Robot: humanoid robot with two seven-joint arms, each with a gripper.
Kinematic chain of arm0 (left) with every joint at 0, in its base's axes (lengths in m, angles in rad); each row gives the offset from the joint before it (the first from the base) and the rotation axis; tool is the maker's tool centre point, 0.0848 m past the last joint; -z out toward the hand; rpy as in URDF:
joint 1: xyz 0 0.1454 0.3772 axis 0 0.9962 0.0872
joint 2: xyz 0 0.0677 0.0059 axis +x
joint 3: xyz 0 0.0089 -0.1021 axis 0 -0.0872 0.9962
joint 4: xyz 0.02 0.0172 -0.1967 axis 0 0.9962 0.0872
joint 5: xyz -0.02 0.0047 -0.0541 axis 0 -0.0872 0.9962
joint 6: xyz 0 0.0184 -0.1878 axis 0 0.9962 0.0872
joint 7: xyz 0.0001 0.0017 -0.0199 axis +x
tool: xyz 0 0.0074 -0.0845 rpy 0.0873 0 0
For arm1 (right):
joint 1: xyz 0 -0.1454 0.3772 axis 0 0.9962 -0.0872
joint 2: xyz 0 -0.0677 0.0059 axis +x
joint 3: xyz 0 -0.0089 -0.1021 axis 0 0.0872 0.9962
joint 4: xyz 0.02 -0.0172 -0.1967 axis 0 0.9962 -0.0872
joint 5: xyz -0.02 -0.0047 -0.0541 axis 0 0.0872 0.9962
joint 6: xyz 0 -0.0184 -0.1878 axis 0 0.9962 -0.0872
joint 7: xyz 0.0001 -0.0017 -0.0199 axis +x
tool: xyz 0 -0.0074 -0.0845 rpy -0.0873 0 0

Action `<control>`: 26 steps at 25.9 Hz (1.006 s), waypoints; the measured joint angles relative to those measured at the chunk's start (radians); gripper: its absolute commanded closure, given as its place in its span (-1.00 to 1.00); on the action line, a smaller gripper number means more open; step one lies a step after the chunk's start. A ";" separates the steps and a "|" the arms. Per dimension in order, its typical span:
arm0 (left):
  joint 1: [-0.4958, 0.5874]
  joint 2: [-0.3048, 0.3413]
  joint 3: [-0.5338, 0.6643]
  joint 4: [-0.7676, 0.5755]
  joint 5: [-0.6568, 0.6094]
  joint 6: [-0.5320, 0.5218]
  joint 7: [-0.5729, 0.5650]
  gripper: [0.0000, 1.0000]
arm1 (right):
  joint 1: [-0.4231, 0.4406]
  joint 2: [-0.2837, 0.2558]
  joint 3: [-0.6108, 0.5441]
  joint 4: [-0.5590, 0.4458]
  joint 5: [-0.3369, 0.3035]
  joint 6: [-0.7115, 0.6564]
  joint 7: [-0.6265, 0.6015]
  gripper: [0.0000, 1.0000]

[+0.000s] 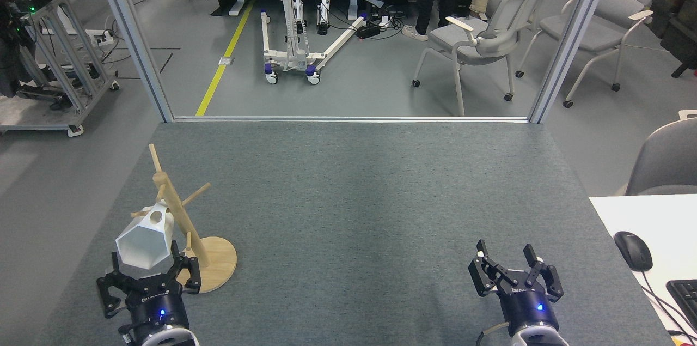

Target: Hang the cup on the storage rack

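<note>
The scene is evenly lit by diffuse overhead light. Only soft, faint shadows are cast on the grey felt-covered tabletop (pixel 354 199) (a darker band runs down its middle). Focus is sharp throughout; no glare is seen.

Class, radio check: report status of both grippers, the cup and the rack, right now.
Left gripper open, just below cup. Right gripper open, empty. White cup tilted, handle on mug tree peg. Nothing in the way.
</note>
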 measured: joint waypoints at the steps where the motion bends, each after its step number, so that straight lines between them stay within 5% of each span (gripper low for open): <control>1: 0.002 -0.007 -0.001 0.014 0.000 -0.002 0.000 -0.99 | 0.000 0.000 0.000 0.000 0.000 0.000 0.000 -0.99; 9: 0.049 -0.065 -0.020 0.084 -0.001 -0.068 0.004 -0.99 | -0.007 0.001 0.000 -0.029 -0.001 0.001 -0.001 -0.99; 14: 0.099 -0.098 -0.070 -0.005 -0.002 -0.182 0.010 -0.99 | -0.010 -0.005 -0.006 -0.061 -0.001 -0.001 -0.001 -0.99; 22: 0.124 -0.170 -0.127 -0.177 0.000 -0.551 0.028 -0.98 | -0.017 -0.023 -0.026 -0.140 -0.001 0.006 -0.003 -0.99; 26: 0.100 -0.232 -0.123 -0.197 0.002 -0.638 0.026 -0.90 | -0.023 -0.025 -0.040 -0.149 -0.003 0.020 -0.003 -0.99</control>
